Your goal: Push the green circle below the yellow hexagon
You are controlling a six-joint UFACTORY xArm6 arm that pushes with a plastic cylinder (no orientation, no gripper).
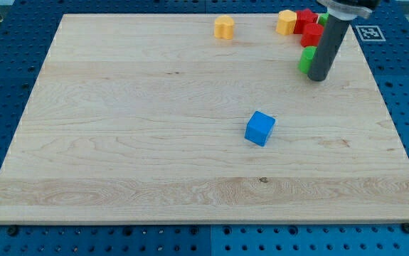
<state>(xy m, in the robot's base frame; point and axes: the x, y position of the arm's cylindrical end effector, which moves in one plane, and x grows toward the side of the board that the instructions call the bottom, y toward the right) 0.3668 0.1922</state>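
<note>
My tip (318, 77) rests on the board near the view's top right, touching the right side of a green block (306, 60). The rod hides much of that block, so I cannot tell its shape. A yellow block that looks hexagonal (286, 21) sits at the top edge, up and to the left of the green one. A second yellow block (223, 27), of unclear shape, lies further left along the top edge.
Two red blocks (305, 18) (312, 35) sit between the yellow hexagon and the rod. A sliver of another green block (322, 19) shows behind the rod. A blue cube (260, 128) lies mid-board. The board's right edge (385, 107) is close.
</note>
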